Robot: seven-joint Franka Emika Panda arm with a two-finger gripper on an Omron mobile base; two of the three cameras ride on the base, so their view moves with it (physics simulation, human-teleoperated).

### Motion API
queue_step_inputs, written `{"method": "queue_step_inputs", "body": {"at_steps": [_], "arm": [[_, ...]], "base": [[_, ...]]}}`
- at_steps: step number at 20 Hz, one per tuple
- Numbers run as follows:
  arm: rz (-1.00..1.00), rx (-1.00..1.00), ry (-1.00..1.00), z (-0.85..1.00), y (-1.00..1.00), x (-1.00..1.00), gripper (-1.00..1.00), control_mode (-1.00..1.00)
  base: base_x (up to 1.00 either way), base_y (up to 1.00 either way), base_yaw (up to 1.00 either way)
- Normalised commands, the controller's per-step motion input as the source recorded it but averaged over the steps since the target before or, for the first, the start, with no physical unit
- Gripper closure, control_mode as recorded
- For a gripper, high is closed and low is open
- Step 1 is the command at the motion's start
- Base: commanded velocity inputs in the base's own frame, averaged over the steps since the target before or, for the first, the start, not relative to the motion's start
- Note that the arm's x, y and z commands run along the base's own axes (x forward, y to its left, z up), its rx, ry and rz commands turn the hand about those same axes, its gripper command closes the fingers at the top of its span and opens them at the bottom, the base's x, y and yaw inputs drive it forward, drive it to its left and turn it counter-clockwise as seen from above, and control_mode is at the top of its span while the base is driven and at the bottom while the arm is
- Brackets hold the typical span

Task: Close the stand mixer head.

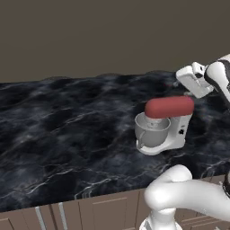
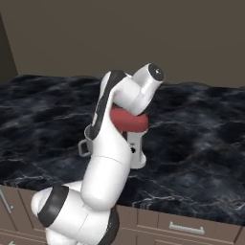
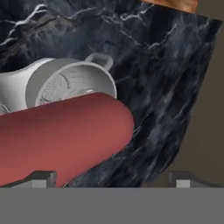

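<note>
From the left base view, the stand mixer head (image 1: 169, 107) sits nearly level over the grey bowl (image 1: 152, 131), its long axis running left to right across the picture, front end toward the bowl and rear end over the white stand (image 1: 178, 131). It stands on the dark marble bench (image 1: 67, 134), toward my right. I judge the closing nearly or wholly done; I cannot see whether it has seated. My hand (image 1: 194, 81) hangs just above the rear end of the head, and from here I cannot tell how my jaws stand.

From the right base view, my own arm covers most of the mixer; a red stretch of the head (image 2: 131, 122) shows beside the stand (image 2: 138, 150).

From the hand view, the head (image 3: 61, 138) lies directly below me, long axis across the frame, rounded end to the right, with the bowl (image 3: 72, 83) beyond it. My fingertips (image 3: 41, 178) stand well apart, released, gripping nothing.
</note>
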Motion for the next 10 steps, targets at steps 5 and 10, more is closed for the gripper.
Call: {"method": "queue_step_inputs", "body": {"at_steps": [5,10], "arm": [[0.11,-0.02,0.13,1.00,0.22,-0.30,-1.00,-1.00],[0.06,-0.26,0.08,0.78,0.00,-0.79,-1.00,-1.00]], "base": [[0.00,0.00,0.00],[0.00,0.00,0.00]]}}
